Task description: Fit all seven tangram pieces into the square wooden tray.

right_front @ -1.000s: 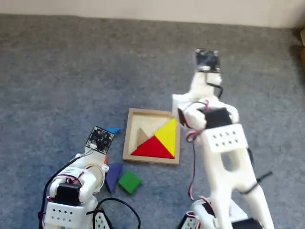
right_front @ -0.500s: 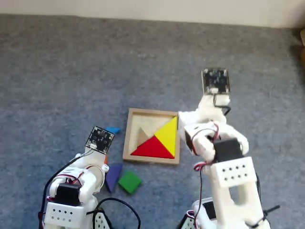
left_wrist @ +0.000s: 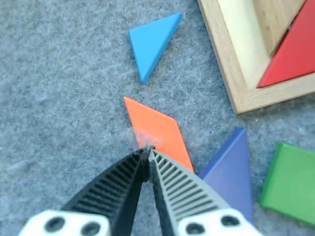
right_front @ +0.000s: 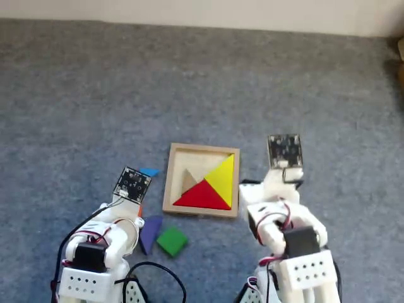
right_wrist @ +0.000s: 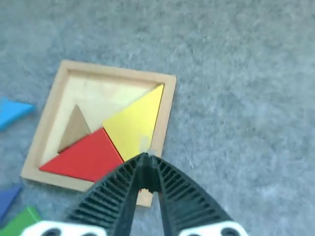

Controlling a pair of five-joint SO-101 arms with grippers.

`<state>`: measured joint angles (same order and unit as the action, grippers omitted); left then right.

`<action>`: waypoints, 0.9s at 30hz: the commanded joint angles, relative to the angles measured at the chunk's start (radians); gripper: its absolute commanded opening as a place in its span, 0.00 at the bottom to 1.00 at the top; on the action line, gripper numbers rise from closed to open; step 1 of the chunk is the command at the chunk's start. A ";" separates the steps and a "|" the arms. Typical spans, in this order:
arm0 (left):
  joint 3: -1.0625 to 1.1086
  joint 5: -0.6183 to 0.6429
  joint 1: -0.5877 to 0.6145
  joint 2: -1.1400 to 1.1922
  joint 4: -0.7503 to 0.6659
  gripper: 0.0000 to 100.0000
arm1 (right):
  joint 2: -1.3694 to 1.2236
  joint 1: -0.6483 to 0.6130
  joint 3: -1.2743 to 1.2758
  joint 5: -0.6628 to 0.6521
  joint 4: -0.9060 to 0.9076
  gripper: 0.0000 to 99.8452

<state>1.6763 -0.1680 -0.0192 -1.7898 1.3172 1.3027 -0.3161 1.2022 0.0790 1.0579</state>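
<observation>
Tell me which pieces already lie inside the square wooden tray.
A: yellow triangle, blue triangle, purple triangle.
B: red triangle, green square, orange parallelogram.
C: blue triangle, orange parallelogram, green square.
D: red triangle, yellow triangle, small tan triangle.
D: the large red triangle, large yellow triangle and small tan wooden triangle sit within the rim of the square wooden tray; the green square and orange parallelogram lie outside it.

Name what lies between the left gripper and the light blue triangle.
The orange parallelogram, then bare carpet, as the left wrist view shows.
</observation>
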 commanded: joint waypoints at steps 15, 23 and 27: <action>0.019 -0.008 0.012 -0.031 0.003 0.00 | 0.498 0.085 0.366 -0.017 0.002 0.01; 0.019 -0.008 0.012 -0.031 0.003 0.00 | 0.533 0.090 0.472 -0.009 0.002 0.01; 0.019 -0.008 0.012 -0.031 0.003 0.00 | 0.533 0.090 0.553 -0.009 0.002 0.01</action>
<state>1.6763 -0.1680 -0.0192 -1.7898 1.3172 1.8228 -0.2394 1.6732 0.0729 1.0579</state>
